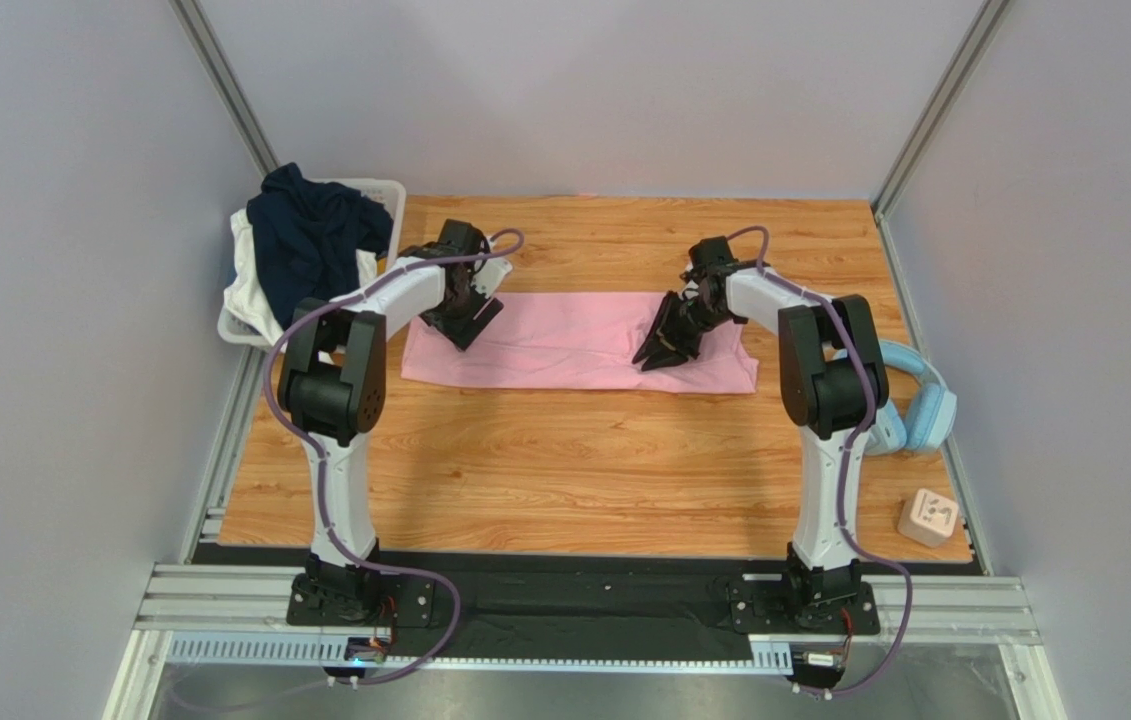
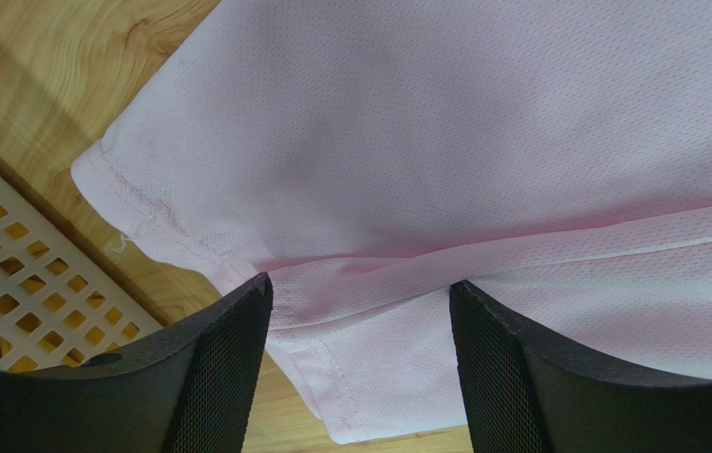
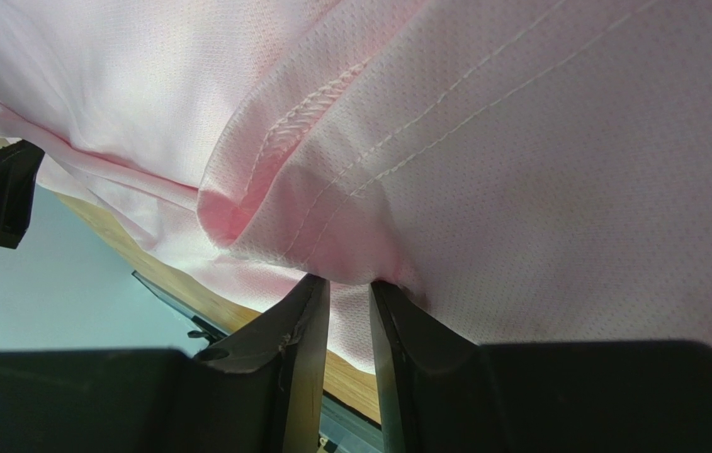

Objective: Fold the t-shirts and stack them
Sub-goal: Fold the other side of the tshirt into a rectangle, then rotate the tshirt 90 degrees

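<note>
Nearby, basket (image 2: pixel 10 288) beside wide-open left gripper (image 2: pixel 359 288); right gripper (image 3: pixel 350 285) narrow, apparently on pink shirt (image 1: pixel 571 339).

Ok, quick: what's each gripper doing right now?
Left gripper: open, jaws wide apart over a corner of the pink t-shirt, holding nothing.
Right gripper: shut on a fold of the pink t-shirt.

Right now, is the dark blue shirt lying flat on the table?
No, the navy t-shirt sits crumpled in the white basket at the far left.
</note>
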